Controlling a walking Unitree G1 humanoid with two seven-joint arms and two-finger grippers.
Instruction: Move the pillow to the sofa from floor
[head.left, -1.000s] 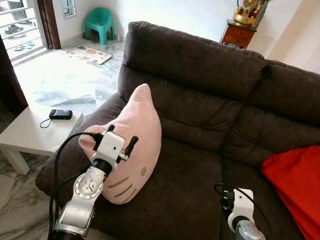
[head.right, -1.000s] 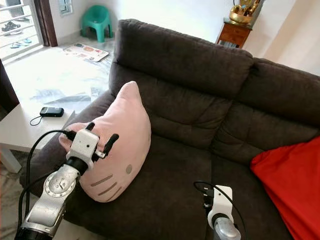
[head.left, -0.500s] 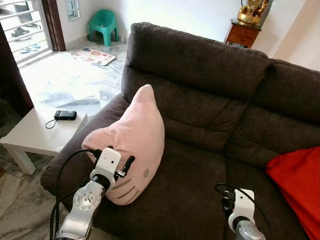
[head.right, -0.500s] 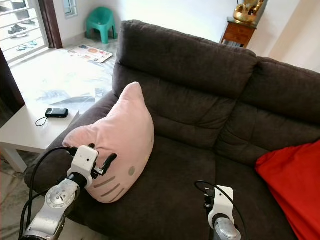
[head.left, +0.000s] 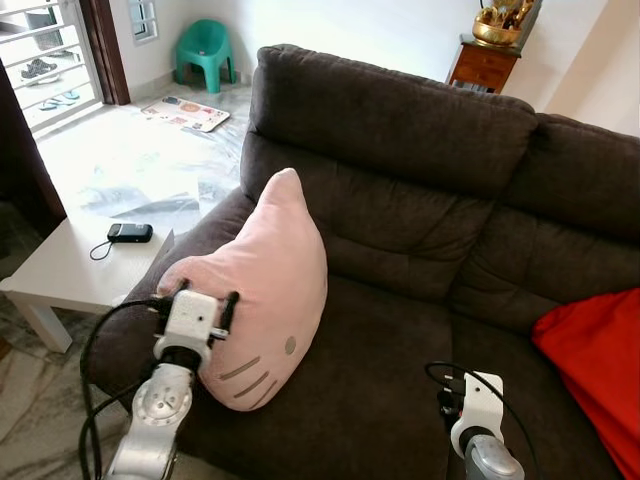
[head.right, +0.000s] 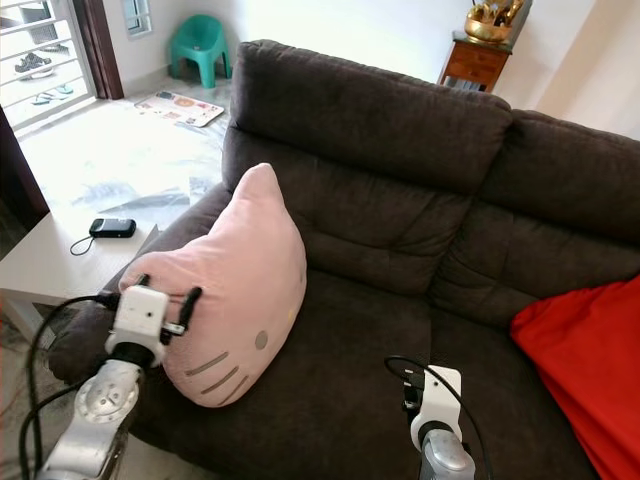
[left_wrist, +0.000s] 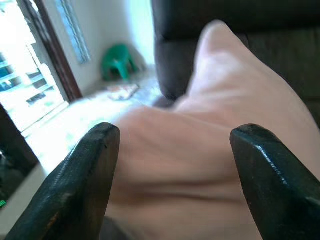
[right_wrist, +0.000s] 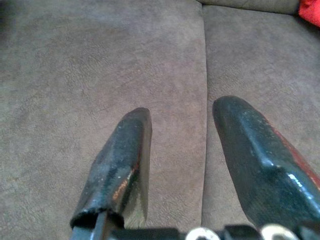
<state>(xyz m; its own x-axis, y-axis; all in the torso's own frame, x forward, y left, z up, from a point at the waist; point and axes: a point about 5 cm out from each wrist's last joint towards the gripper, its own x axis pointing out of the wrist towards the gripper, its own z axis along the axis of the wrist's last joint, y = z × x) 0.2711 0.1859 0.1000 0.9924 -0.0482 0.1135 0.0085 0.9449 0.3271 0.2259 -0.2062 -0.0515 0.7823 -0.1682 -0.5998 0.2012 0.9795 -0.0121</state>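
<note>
- Already on the dark brown sofa (head.left: 400, 230), the one pink pillow (head.left: 265, 285) leans upright against the left armrest.
- Beside the sofa stand a white side table (head.left: 60, 270) on marble floor (head.left: 120, 160) and one green chair (head.left: 205, 45).
- Left gripper (head.left: 205, 300) sits against the pillow's edge, fingers (left_wrist: 80, 180) spread apart.
- Right gripper (right_wrist: 195, 160) hovers over the seat, fingers parted.
- One red cushion (head.left: 595, 360) lies far right.

marble floor (head.left: 120, 165) sunlit | white side table (head.left: 60, 270) | green plastic chair (head.left: 203, 45) | wooden cabinet (head.left: 485, 65)
</note>
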